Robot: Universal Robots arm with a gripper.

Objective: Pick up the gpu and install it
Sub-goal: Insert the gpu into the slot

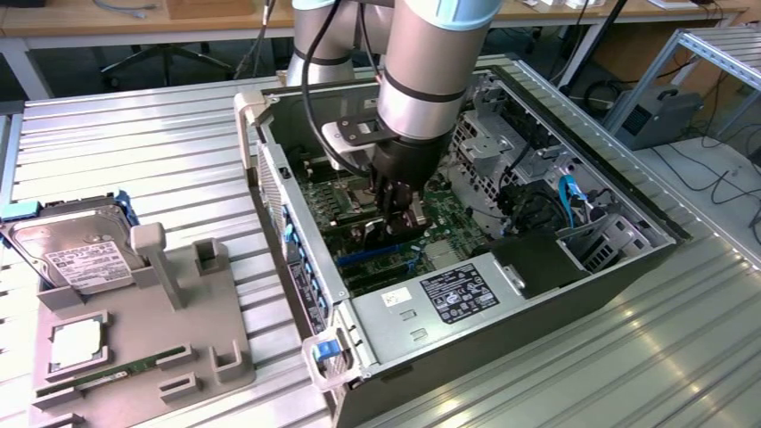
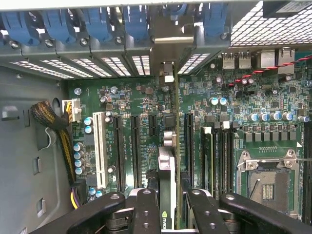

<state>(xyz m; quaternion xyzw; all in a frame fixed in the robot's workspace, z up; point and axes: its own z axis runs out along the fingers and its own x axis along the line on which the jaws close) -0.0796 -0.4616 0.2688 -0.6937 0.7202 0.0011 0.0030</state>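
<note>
Exterior view: the grey tubular arm (image 1: 422, 62) reaches down into the open computer case (image 1: 618, 259), a dark sheet-metal box lying on its side on the ribbed aluminium table (image 1: 143, 143). The tool (image 1: 402, 223) sits low over the green motherboard (image 2: 146, 102), near the case's middle.

Wrist view: the black perforated fingers (image 2: 146, 209) press on both flat faces of the gpu (image 2: 166, 170), so we log the tool as pinching the card. The gpu is a thin board seen edge-on, upright over the motherboard between long black slots (image 2: 134, 146). Its far end reaches the rear wall by the blue plastic latches (image 2: 97, 24). We cannot tell if it is seated.

A white slot (image 2: 100, 151) and a silver square socket frame (image 2: 265, 175) lie to either side, and a braided cable bundle (image 2: 46, 114) runs along the case wall.

In the exterior view, at 9 o'clock from the case, a grey blocky fixture (image 1: 178, 321) carries a silver hard drive (image 1: 74, 250) with a white label. A narrow green RAM stick (image 1: 125, 367) lies at about 8 o'clock.
</note>
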